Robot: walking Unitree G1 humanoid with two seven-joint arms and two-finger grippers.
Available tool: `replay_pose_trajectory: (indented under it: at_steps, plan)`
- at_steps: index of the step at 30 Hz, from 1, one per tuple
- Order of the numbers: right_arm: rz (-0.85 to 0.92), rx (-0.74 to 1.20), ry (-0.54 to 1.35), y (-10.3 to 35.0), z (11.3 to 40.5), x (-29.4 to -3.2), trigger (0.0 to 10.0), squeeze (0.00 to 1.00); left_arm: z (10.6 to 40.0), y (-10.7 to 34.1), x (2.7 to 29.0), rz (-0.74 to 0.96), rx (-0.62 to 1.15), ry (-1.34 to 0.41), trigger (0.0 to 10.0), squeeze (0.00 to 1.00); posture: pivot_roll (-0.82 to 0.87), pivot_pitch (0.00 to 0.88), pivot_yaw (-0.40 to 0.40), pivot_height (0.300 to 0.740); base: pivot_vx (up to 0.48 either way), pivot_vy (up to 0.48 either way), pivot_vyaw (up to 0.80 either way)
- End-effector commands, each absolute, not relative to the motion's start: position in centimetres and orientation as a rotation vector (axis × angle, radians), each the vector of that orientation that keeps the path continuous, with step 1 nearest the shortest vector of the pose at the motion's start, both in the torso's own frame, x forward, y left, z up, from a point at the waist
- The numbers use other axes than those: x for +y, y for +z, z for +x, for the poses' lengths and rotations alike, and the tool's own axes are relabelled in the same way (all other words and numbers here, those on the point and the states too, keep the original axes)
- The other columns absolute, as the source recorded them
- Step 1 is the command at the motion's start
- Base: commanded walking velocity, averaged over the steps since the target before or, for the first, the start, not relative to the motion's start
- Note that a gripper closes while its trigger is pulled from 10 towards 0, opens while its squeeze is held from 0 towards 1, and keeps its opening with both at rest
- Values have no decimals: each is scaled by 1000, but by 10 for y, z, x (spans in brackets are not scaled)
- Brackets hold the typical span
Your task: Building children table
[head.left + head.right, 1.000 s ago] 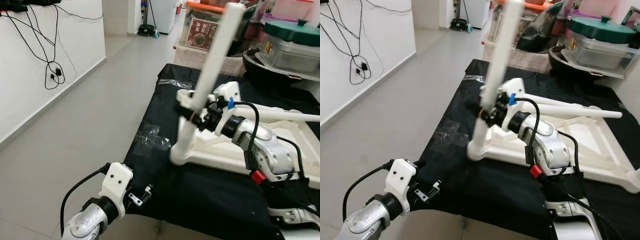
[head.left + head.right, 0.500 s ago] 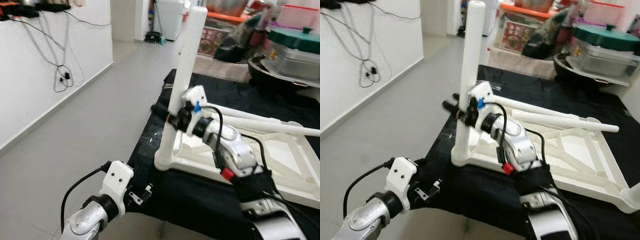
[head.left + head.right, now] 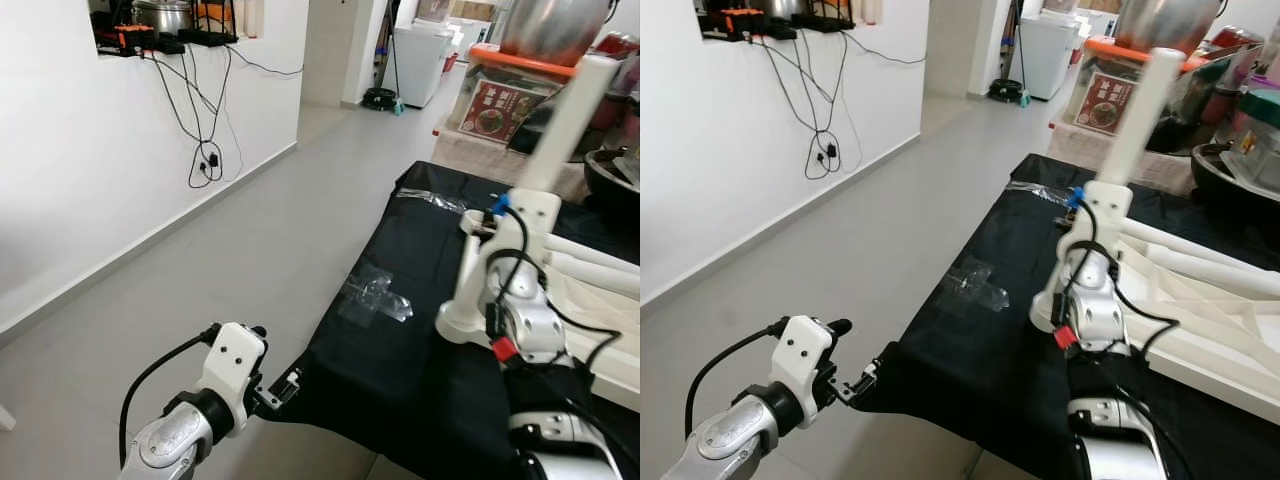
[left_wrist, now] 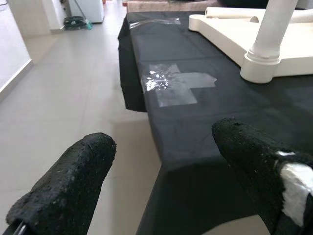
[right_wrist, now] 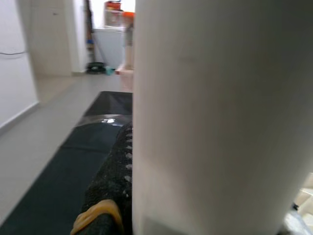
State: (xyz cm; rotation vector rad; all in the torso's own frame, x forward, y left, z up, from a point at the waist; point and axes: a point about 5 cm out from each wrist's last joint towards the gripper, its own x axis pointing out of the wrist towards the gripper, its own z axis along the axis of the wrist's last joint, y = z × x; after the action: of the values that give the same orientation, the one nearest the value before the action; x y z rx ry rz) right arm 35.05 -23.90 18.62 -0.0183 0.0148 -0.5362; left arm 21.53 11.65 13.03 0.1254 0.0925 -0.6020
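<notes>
Swung further off to the left since half a second back, so more wall and grey tiled floor in view, with the smooth white tubular table leg (image 3: pixel 560 130) now upright in its round flared socket at the near left corner of the upturned white plastic tabletop (image 3: pixel 1200 310) on the black cloth-covered table (image 3: pixel 400 330). Clamped on that leg, apparently, the right gripper (image 5: pixel 110 196), one rough black finger pressed against the tube though the second is hidden. Hovering off the table's near left corner, the left gripper (image 4: pixel 166 181), fuzzy black fingers (image 4: pixel 68 181) spread wide around nothing, crinkled clear tape (image 4: pixel 171 83) beyond.

Tabletop (image 3: pixel 610 330) past frame edge
</notes>
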Motion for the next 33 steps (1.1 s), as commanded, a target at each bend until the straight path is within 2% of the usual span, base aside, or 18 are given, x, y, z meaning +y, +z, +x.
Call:
replay_pose_trajectory:
  at_steps: [1,2,3,5,6,8,9,10,11,13,14,15,16,19,24,29,30,33]
  plan:
    - [-98,218,-627,142,339,-249,2784,0,214,129,114,118,99,-616,10000,0,106,0,-112,740,0,0,0]
    - [-98,218,-627,142,339,-249,2784,0,214,129,114,118,99,-616,10000,0,106,0,-112,740,0,0,0]
    - [-94,229,-621,140,343,-243,10000,0,214,129,114,119,99,-618,10000,0,108,0,-112,740,0,0,0]
    - [-78,229,-527,142,351,-229,10000,0,214,129,114,122,99,-620,10000,0,108,0,-109,740,0,0,0]
    - [-44,173,-437,152,358,-216,10000,1000,214,129,115,123,99,-621,10000,0,106,0,-107,740,0,0,0]
    - [-14,85,-262,175,368,-194,10000,1000,214,129,115,121,101,-625,10000,0,104,0,-106,740,0,0,0]
    - [-40,31,-188,190,373,-186,10000,769,214,129,115,120,101,-627,10000,0,101,0,-105,740,0,0,0]
    - [-65,3,-143,199,375,-181,10000,769,215,129,115,119,101,-629,10000,0,101,0,-105,740,0,0,0]
    - [-70,-45,-50,209,377,-172,10000,0,215,129,115,119,101,-630,10000,0,101,0,-105,740,0,0,0]
    - [8,-133,170,227,374,-149,10000,0,216,129,115,118,102,-632,10000,0,96,0,-101,740,0,0,0]
    - [8,-133,170,227,374,-149,10000,0,216,129,115,118,102,-632,10000,0,96,0,-101,740,0,0,0]
    - [18,-212,458,242,359,-127,10000,0,216,129,114,116,100,-640,10000,0,94,0,-104,740,0,0,0]
    - [7,-244,585,247,350,-119,10000,0,217,130,113,119,98,-642,10000,0,99,0,-107,740,0,0,0]
    - [-2,-272,698,251,340,-112,10000,0,218,130,112,122,96,-643,10000,0,99,0,-107,740,0,0,0]
    - [-172,-209,1132,236,304,-96,10000,0,218,130,110,114,96,-645,10000,0,103,0,-114,740,0,0,0]
    - [-294,-113,1076,214,320,-103,10000,0,219,130,109,111,95,-649,10000,0,105,0,-117,740,0,0,0]
    - [-267,-98,1053,215,324,-106,0,0,218,130,109,112,95,-650,10000,0,106,0,-116,740,0,0,0]
    - [-255,-79,989,215,331,-113,0,0,218,130,109,112,96,-652,10000,0,103,0,-113,740,0,0,0]
